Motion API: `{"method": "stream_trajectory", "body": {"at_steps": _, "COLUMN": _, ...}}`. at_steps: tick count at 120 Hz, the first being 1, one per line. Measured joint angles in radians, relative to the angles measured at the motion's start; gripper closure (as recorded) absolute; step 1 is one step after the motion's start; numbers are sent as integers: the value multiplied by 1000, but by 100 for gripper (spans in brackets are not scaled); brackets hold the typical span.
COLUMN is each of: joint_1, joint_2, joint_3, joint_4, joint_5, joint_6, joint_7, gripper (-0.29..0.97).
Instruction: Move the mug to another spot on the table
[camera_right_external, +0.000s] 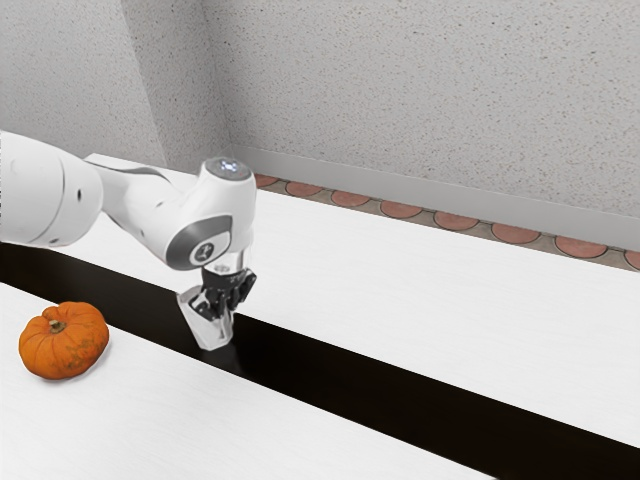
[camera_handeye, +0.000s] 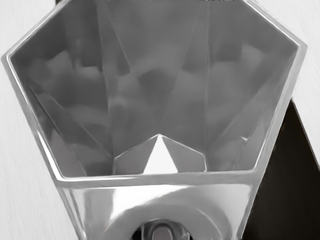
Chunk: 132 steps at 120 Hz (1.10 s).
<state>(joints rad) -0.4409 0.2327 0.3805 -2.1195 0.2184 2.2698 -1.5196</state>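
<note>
The mug (camera_right_external: 205, 328) is a pale, faceted, silvery cup held slightly tilted over the dark gap. My gripper (camera_right_external: 222, 305) comes down onto its rim from above, with the black fingers closed on the mug's upper wall. From the wrist, I look straight down into the mug's six-sided grey inside (camera_handeye: 160, 100). Its rounded handle (camera_handeye: 160, 222) lies just under my hand.
An orange pumpkin (camera_right_external: 63, 340) sits on the near table toward the exterior view's left. A dark gap (camera_right_external: 400, 400) separates this table from a second white surface (camera_right_external: 420, 290) behind it. Tiled floor and a speckled wall lie beyond.
</note>
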Motion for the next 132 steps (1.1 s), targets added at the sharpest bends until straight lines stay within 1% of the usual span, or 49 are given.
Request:
{"method": "stream_trajectory", "body": {"at_steps": 24, "joint_1": 0, "joint_2": 12, "joint_3": 0, "joint_4": -1, "joint_5": -4, "joint_6": 19, "joint_7": 0, "gripper": 74}}
{"method": "stream_trajectory", "body": {"at_steps": 34, "joint_1": 0, "joint_2": 13, "joint_3": 0, "joint_4": -2, "joint_5": -4, "joint_6": 29, "joint_7": 1, "gripper": 55}}
{"method": "stream_trajectory", "body": {"at_steps": 44, "joint_1": 0, "joint_2": 13, "joint_3": 0, "joint_4": -3, "joint_5": -4, "joint_6": 37, "joint_7": 2, "gripper": 41}}
{"method": "stream_trajectory", "body": {"at_steps": 55, "joint_1": 0, "joint_2": 13, "joint_3": -1, "joint_4": -5, "joint_5": -4, "joint_6": 42, "joint_7": 3, "gripper": 30}}
{"method": "stream_trajectory", "body": {"at_steps": 67, "joint_1": -1, "joint_2": 13, "joint_3": -2, "joint_4": -8, "joint_5": -5, "joint_6": 44, "joint_7": 4, "gripper": 23}}
{"method": "stream_trajectory", "body": {"at_steps": 93, "joint_1": -3, "joint_2": 5, "joint_3": -6, "joint_4": -31, "joint_5": -6, "joint_6": 44, "joint_7": 0, "gripper": 15}}
{"method": "stream_trajectory", "body": {"at_steps": 116, "joint_1": -11, "joint_2": 3, "joint_3": -30, "joint_4": -58, "joint_5": -10, "joint_6": 49, "joint_7": -10, "gripper": 12}}
{"method": "stream_trajectory", "body": {"at_steps": 132, "joint_1": -16, "joint_2": 3, "joint_3": -57, "joint_4": -68, "joint_5": -35, "joint_6": 53, "joint_7": -16, "gripper": 11}}
